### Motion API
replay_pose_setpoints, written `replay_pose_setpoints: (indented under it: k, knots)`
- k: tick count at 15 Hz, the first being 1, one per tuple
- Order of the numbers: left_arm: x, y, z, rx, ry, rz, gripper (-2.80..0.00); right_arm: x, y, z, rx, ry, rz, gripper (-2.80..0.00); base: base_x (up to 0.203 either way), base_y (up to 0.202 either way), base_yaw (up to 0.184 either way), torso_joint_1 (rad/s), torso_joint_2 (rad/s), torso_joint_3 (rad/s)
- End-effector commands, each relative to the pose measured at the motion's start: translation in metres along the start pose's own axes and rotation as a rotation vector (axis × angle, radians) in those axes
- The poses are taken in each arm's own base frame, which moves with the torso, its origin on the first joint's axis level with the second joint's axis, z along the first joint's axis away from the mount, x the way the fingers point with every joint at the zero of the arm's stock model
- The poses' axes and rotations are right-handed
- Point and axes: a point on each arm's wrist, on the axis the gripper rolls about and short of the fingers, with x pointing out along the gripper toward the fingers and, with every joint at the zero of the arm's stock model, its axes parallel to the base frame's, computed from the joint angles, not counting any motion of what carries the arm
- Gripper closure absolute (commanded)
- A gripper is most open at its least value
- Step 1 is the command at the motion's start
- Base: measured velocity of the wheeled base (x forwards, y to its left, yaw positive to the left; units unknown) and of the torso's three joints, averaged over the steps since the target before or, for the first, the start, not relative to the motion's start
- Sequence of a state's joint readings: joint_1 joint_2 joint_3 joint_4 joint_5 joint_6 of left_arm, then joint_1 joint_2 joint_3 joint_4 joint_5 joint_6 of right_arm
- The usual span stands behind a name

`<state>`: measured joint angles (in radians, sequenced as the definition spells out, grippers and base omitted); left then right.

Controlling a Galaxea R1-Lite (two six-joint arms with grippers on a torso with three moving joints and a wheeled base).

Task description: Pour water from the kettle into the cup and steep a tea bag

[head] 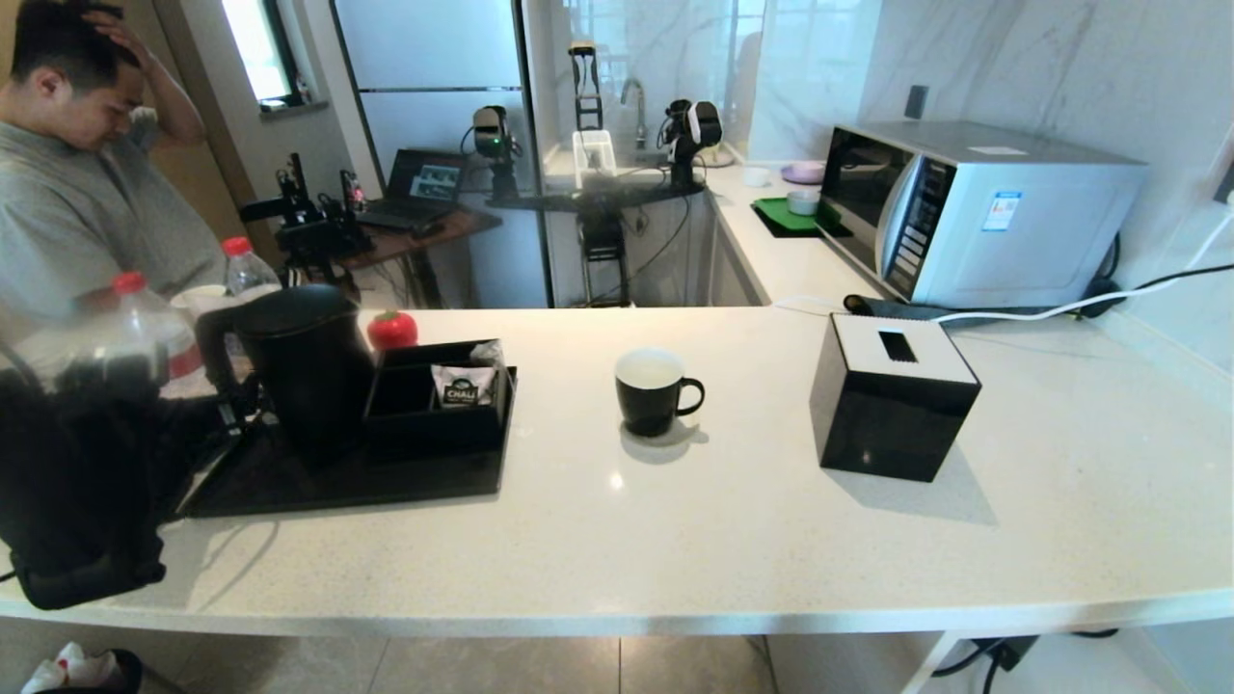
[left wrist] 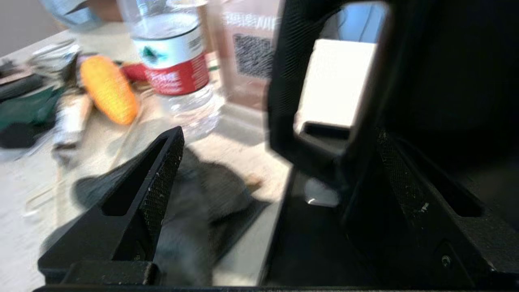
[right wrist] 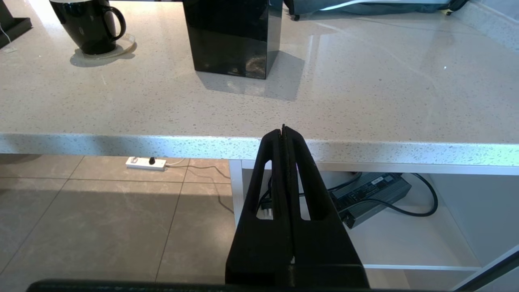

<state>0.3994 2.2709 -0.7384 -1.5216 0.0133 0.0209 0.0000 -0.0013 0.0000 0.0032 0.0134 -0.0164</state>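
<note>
The tall matte black kettle (head: pixel 307 371) stands on a black tray (head: pixel 337 487) at the left of the counter. Its loop handle (left wrist: pixel 290 97) lies between the wide-apart fingers of my left gripper (left wrist: pixel 279 136), which is open; neither finger presses on the handle. The glossy black cup (head: pixel 651 390) with a white inside stands alone mid-counter, also visible as the cup (right wrist: pixel 87 26) in the right wrist view. My right gripper (right wrist: pixel 283 132) hangs shut and empty in front of the counter's front edge. The tea bag is in the black box on the tray.
A black organizer box (head: pixel 424 414) holding a white CHALI sachet (head: pixel 461 390) sits on the tray beside the kettle. A black tissue box (head: pixel 892 400) stands right of the cup, a microwave (head: pixel 974 207) behind it. Water bottles (head: pixel 246 270) and a seated person (head: pixel 77 193) are at the far left.
</note>
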Motion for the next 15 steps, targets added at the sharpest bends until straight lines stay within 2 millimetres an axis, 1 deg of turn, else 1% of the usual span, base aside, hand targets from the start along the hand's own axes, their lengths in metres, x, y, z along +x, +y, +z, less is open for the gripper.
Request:
replay_pose_setpoints:
  k: [1,3,5,7,10,13,15]
  knots:
    - [-0.006,0.008,0.012,0.009,-0.055,0.024,-2.80,0.000,0.000,0.000,0.000,0.001,0.000,0.00,0.000,0.000,0.000,0.000,0.00,0.000]
    - [-0.007,0.015,0.017,0.015,-0.072,0.026,-2.80,0.000,0.000,0.000,0.000,0.001,0.000,0.00,0.000,0.000,0.000,0.000,0.00,0.000]
    - [-0.008,0.029,0.022,0.038,-0.088,-0.011,-2.80,0.000,0.000,0.000,0.000,0.001,0.000,0.00,0.000,0.000,0.000,0.000,0.00,0.000]
    - [-0.008,0.037,0.024,0.049,-0.097,-0.050,-2.80,0.000,0.000,0.000,0.000,0.001,0.000,0.00,0.000,0.000,0.000,0.000,0.00,0.000]
    - [-0.008,0.041,0.024,0.054,-0.100,-0.090,-2.80,0.000,0.000,0.000,0.000,0.001,0.000,0.00,0.000,0.000,0.000,0.000,0.00,0.000]
    - [-0.008,0.042,0.022,0.092,-0.094,-0.085,-2.80,0.000,0.000,0.000,0.000,0.001,0.000,0.00,0.000,0.000,0.000,0.000,0.00,0.000]
    - [-0.007,0.042,0.025,0.093,-0.108,-0.084,-2.80,0.000,0.000,0.000,0.000,0.001,0.000,0.00,0.000,0.000,0.000,0.000,0.00,0.000]
